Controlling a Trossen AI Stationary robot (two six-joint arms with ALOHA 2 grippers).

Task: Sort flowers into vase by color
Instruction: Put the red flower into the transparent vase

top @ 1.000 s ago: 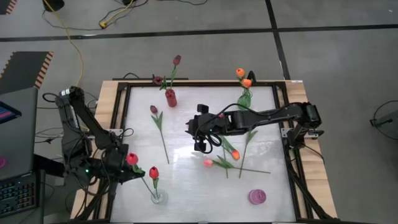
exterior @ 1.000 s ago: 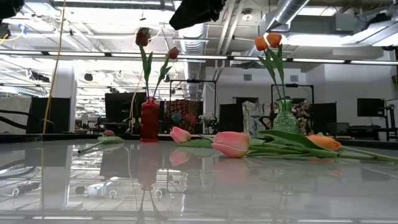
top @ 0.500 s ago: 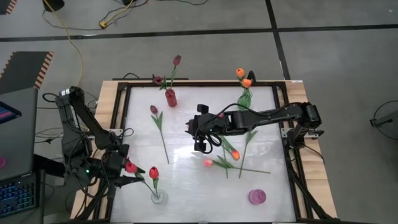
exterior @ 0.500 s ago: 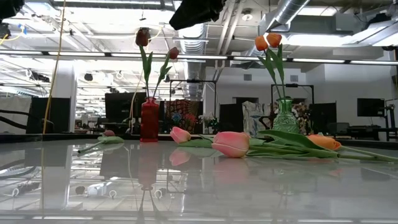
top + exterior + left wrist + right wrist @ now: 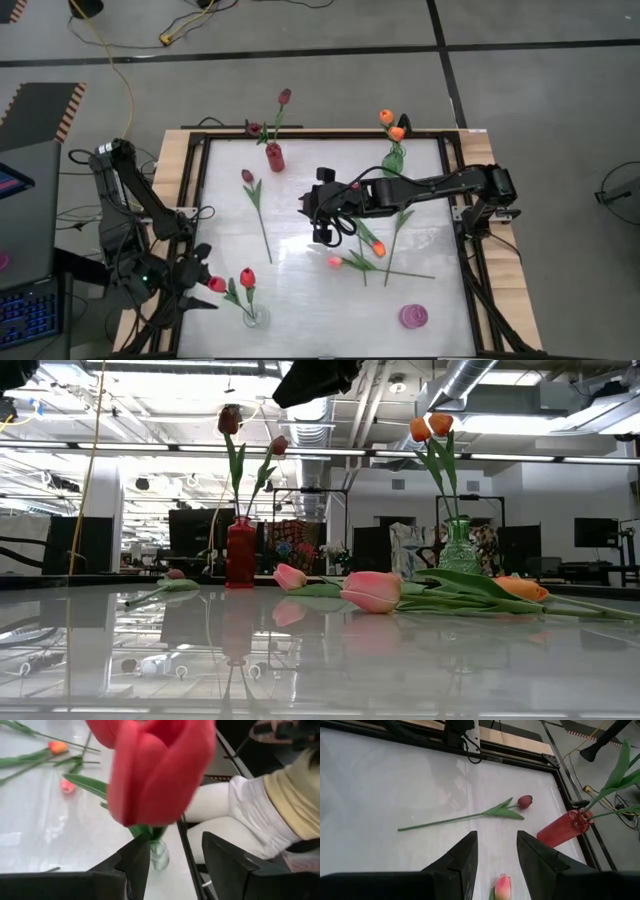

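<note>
Red tulips stand in the small clear glass vase [image 5: 256, 318] at the near-left corner of the glossy white table [image 5: 300, 200].
The left gripper [image 5: 200, 288], fingers now spread apart after being clamped a second ago, sits beside the red tulip heads [image 5: 155, 770], stems slanting. The right gripper [image 5: 322, 222] hovers mid-table, fingers apart, near a dark maroon tulip [image 5: 470, 815] lying flat.

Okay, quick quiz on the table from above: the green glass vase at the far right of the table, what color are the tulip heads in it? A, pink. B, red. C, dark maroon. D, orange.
D: the green glass vase holds two orange tulips, which the low view also shows above it.
</note>
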